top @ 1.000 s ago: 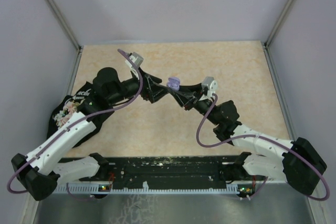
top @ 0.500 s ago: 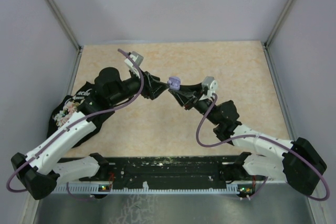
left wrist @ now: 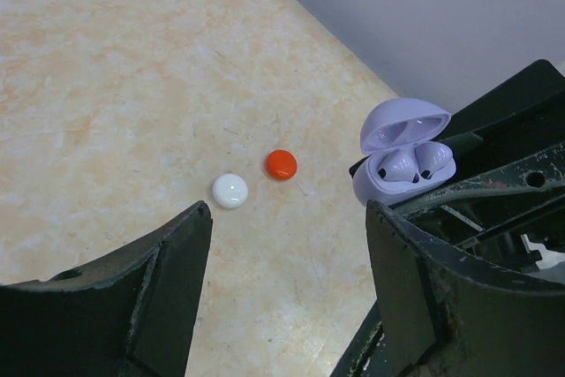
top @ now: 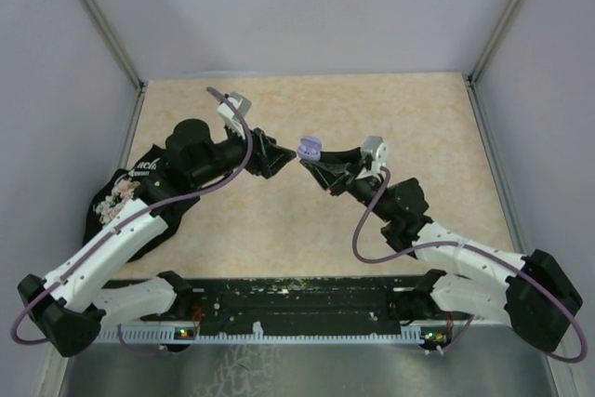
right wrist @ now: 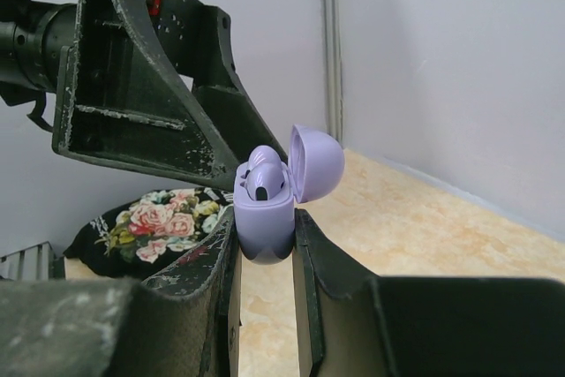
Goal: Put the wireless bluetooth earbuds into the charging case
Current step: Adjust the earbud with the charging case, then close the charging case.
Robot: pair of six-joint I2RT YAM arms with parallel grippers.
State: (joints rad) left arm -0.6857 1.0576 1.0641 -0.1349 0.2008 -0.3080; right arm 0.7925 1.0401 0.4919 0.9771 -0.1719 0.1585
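Shifted slightly rightward, right fingers (right wrist: 205, 282) clamped on open lilac charging case (right wrist: 265, 214), earbuds (left wrist: 399, 165) inside, left fingers (left wrist: 159, 293) wide, empty.

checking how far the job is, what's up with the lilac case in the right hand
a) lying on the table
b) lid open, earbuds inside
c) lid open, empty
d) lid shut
b: the lilac case, gripped by the right hand, has its lid up and two earbuds sit in its wells.
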